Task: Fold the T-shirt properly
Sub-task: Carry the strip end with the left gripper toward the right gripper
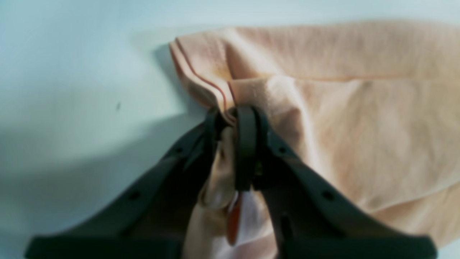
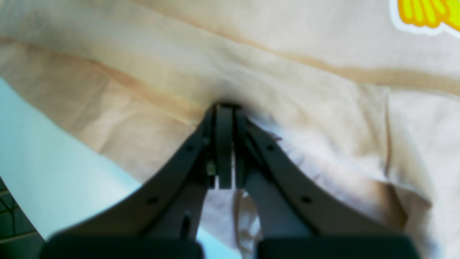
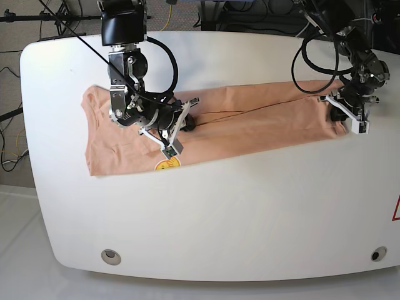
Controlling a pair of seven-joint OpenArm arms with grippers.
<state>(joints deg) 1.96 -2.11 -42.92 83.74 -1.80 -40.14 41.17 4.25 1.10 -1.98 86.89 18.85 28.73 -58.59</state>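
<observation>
Room light is bright and even from overhead; the white table shows soft, short shadows under both arms and no harsh glare. Both wrist views are soft and out of focus throughout, with a cool bluish cast on the tabletop. In the left wrist view a broad dim shadow spreads beside the left gripper, whose near edges smear to black.

T-shirt flat across table

salmon-pink t-shirt, yellow smiley print; white table; black fingers
</observation>
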